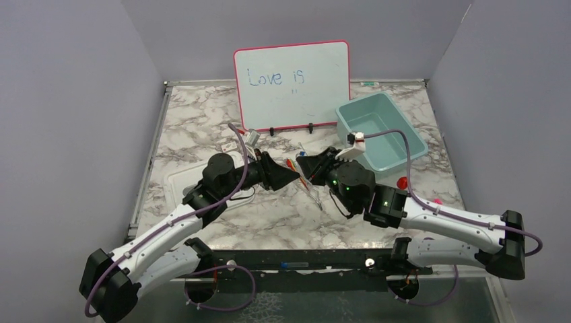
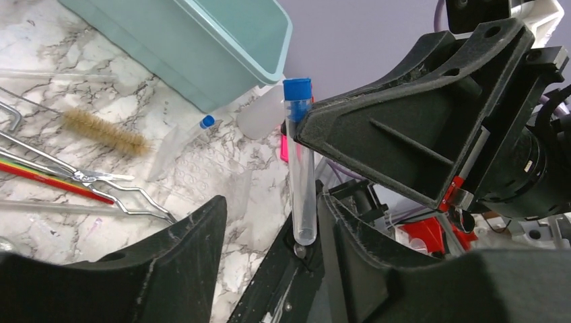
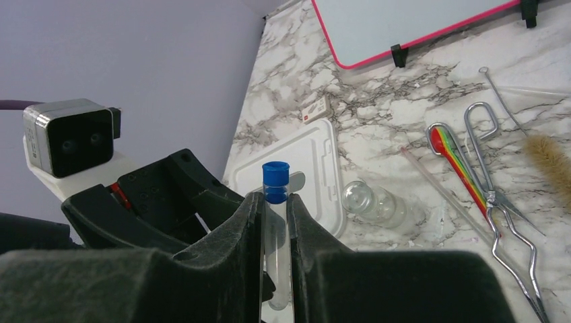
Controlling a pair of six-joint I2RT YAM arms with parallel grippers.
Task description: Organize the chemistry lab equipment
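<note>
My right gripper [image 3: 275, 202] is shut on a clear test tube [image 3: 276, 229] with a blue cap, held level above the table's middle. The left gripper [image 2: 273, 208] faces it with its fingers on either side of the tube's [image 2: 301, 175] uncapped end. The tube lies against the right finger, with a wide gap to the left one. On the marble lie a wire brush [image 2: 104, 131], metal tweezers [image 3: 501, 202], a red and rainbow stick [image 3: 461, 168] and a clear beaker [image 3: 370, 200] on its side. A red funnel [image 1: 402, 182] sits by the right arm.
A teal bin [image 1: 380, 131] stands at the back right, beside the pink-framed whiteboard [image 1: 293, 84]. A white lid [image 1: 185, 182] lies flat at the left. Another blue-capped tube [image 2: 182, 145] and a white bottle [image 2: 262, 111] lie near the bin.
</note>
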